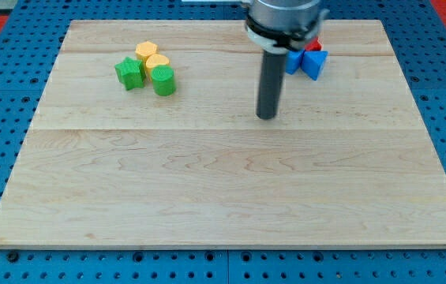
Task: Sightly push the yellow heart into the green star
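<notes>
The yellow heart (157, 64) lies near the view's top left, touching or nearly touching the green star (129, 72) on its left. A yellow block (146, 50), shape unclear, sits just above the heart, and a green cylinder (164, 81) sits just below it. My tip (266, 116) rests on the board well to the right of this cluster and a little lower, apart from every block.
A blue block (314, 63) and a second blue block (293, 61) lie at the view's top right with red blocks (312, 45) behind them, partly hidden by the arm. The wooden board (223, 189) sits on a blue pegboard.
</notes>
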Robot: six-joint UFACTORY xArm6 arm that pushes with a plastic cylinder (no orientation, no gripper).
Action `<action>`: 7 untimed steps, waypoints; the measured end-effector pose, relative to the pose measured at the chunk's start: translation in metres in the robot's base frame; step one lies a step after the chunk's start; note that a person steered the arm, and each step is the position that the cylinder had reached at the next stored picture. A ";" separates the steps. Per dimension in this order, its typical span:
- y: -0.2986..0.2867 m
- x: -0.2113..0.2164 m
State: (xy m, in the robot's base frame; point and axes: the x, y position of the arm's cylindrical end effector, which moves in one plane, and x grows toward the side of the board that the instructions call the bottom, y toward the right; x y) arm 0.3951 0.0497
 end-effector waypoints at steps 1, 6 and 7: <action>-0.004 -0.062; -0.157 -0.101; -0.152 -0.107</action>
